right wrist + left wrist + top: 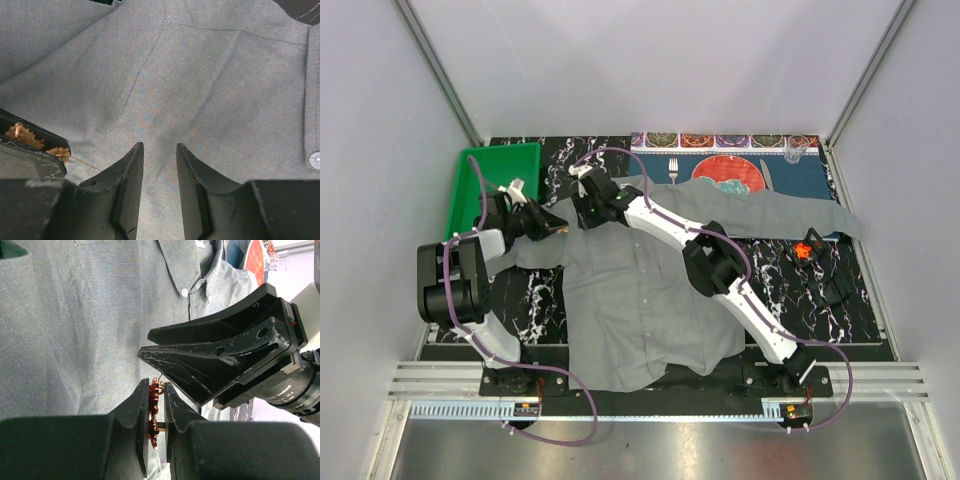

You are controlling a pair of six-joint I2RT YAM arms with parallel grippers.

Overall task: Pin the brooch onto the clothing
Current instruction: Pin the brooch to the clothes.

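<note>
The clothing, a grey button-up shirt (640, 300), lies spread on the dark marbled table. My left gripper (556, 228) is over the shirt's own right shoulder, shut on a reddish-copper brooch (154, 410) held edge-on between its fingers. The brooch's thin pin wire (85, 162) sticks out toward the fabric. My right gripper (583, 208) reaches across to the same spot, tips just beside the left one. In the right wrist view its jaws (160, 147) stand open over the cloth (210, 75), with a soft crease of fabric running into the gap. The brooch (24, 136) shows at that view's left edge.
A green bin (495, 170) stands at the back left. A blue patterned placemat (790, 178) with a red plate print and a clear glass (793, 152) lies at the back right, partly under the shirt's sleeve. A small orange-red object (807, 248) lies right of the shirt.
</note>
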